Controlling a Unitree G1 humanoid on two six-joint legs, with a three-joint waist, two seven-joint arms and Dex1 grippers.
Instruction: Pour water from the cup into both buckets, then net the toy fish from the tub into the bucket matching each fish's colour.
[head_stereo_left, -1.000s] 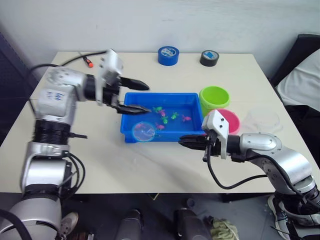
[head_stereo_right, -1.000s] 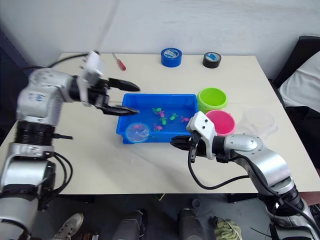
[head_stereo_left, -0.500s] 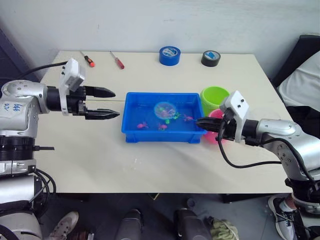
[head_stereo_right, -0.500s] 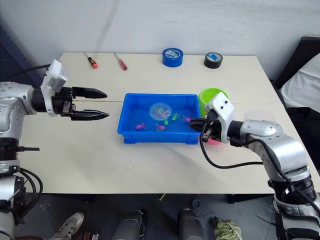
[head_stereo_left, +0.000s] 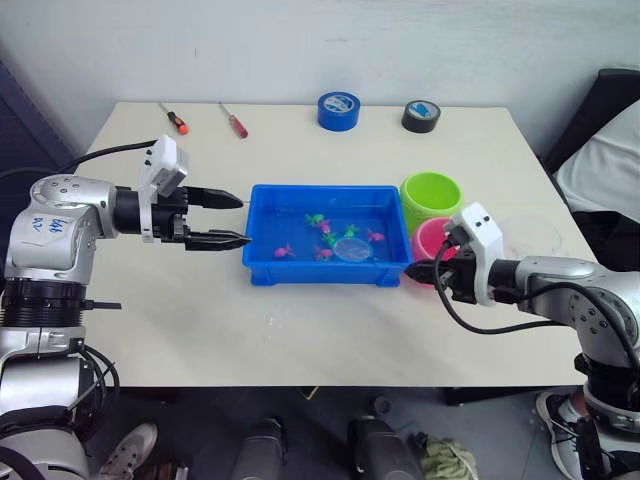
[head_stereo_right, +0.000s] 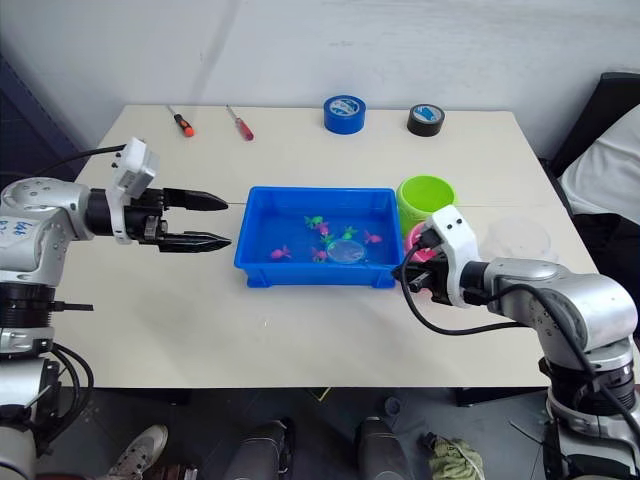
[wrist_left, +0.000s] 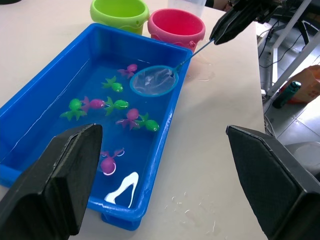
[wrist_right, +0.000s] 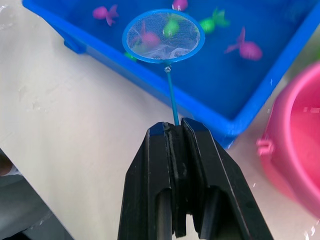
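Observation:
The blue tub (head_stereo_left: 325, 188) holds water and several pink and green toy fish (head_stereo_left: 322, 222). My right gripper (head_stereo_left: 418, 271) is shut on the thin handle of the net, just off the tub's front right corner. The net's hoop (head_stereo_left: 350, 250) sits low in the tub's right front part. Through its mesh (wrist_right: 163, 36) show a pink and a green fish; whether they are in it or under it I cannot tell. The green bucket (head_stereo_left: 430, 195) and pink bucket (head_stereo_left: 432, 238) stand right of the tub, and the clear cup (head_stereo_left: 528, 235) stands beyond them. My left gripper (head_stereo_left: 243, 220) is open and empty beside the tub's left end.
A blue tape roll (head_stereo_left: 338, 110) and a black tape roll (head_stereo_left: 421, 116) lie at the table's back edge. Two screwdrivers (head_stereo_left: 174, 118) (head_stereo_left: 234, 121) lie at the back left. A dark chair with white fabric (head_stereo_left: 600, 165) stands past the table's right edge.
The net's hoop has come from the tub's middle back to its right front, as my right gripper drew back toward the front. My left gripper has shifted slightly toward the tub.

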